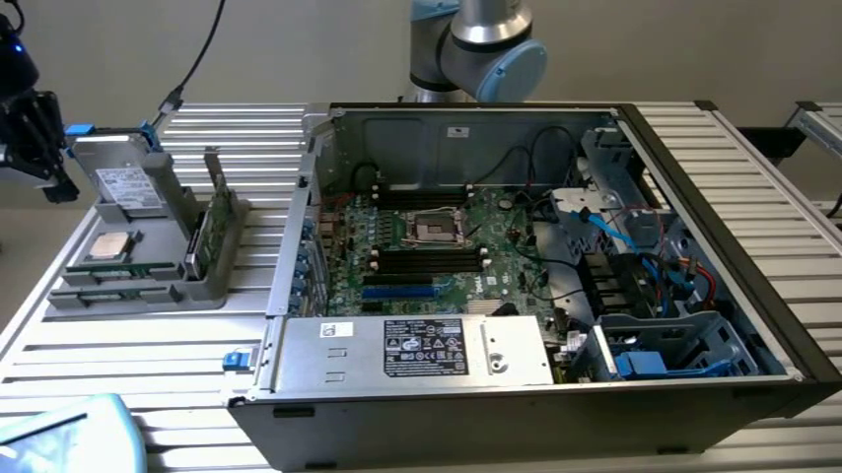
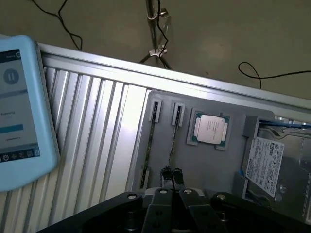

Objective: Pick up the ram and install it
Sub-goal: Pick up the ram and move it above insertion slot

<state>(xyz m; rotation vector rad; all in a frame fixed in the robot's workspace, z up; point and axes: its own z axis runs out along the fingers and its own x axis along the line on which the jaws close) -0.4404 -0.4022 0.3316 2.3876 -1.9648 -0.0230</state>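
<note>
Gripper (image 2: 171, 180) jaws are clenched together on nothing, hovering above a grey plastic parts tray (image 2: 214, 167) and clear of its contents. Two thin green ram sticks (image 2: 173, 141) stand on edge in neighbouring slots of that tray, just beside a square silver processor chip (image 2: 210, 129) in its own recess, with a silver labelled hard drive (image 2: 265, 165) in the compartment beyond. The tray rests on a ribbed aluminium tabletop (image 2: 92, 131) near a light-blue tablet (image 2: 19, 111), and an open black computer case (image 1: 736, 246) with its green motherboard (image 1: 487, 246) exposed sits at the exterior view's right of it.
</note>
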